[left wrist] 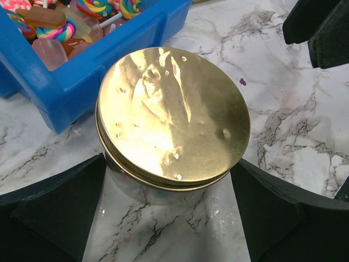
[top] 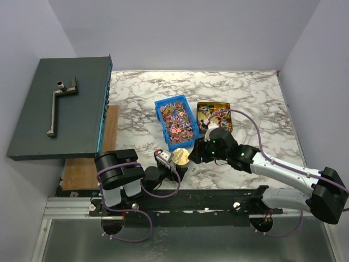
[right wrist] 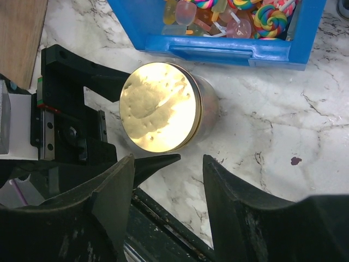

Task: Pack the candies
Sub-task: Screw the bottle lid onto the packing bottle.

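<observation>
The candies (top: 177, 119) fill a blue bin (top: 161, 117) at mid-table; they also show in the left wrist view (left wrist: 54, 27) and the right wrist view (right wrist: 234, 16). A clear jar with a round gold lid (top: 180, 156) stands just in front of the bin, lid on. My left gripper (left wrist: 169, 183) has a finger on each side of the jar (left wrist: 172, 117) and is open. My right gripper (right wrist: 169, 174) is open and empty, hovering just right of the jar (right wrist: 161, 106).
A gold rectangular tray (top: 223, 106) holding more sweets sits right of the bin. A dark grey box (top: 32, 120) with a metal handle (top: 57, 103) stands at the left. A wooden board (top: 87, 164) lies below it. The right arm's fingers (left wrist: 322, 27) show at the upper right of the left wrist view.
</observation>
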Robot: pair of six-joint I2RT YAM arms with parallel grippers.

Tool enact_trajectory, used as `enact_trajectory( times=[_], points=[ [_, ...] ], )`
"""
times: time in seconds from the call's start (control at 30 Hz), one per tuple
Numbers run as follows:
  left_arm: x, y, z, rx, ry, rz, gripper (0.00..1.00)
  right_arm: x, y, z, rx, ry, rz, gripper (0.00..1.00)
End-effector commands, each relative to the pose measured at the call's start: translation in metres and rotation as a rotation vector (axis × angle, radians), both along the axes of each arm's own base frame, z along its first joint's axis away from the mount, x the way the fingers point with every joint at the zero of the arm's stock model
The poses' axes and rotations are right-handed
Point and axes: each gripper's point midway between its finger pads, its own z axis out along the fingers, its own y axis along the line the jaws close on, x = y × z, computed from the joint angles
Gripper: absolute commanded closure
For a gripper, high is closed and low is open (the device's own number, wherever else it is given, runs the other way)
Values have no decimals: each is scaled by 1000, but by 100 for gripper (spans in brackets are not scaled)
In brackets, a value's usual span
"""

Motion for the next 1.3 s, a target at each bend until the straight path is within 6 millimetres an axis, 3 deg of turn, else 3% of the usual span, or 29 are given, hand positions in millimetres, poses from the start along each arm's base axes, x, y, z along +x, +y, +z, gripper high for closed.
enact_trajectory(
  times=[0.0, 0.23, 0.87, 1.13, 1.27],
  points=[
    [0, -7, 3, -19, -38, -14, 1, -1, -1, -1, -2, -21, 15, 43],
    [-2, -17, 0, 13, -63, -60, 2, -4, -7, 0, -6, -25, 8, 42],
    [-35, -53, 2, 72, -179, -272, 20, -18, -29, -8, -30, 2, -25, 43],
    [-44, -57, -3, 80, -172, -314, 31, -18, -39, -19, -68, 7, -55, 50],
    [-44, -53, -6, 81, -155, -303, 32, -19, -38, -25, -75, 15, -50, 55]
  ],
)
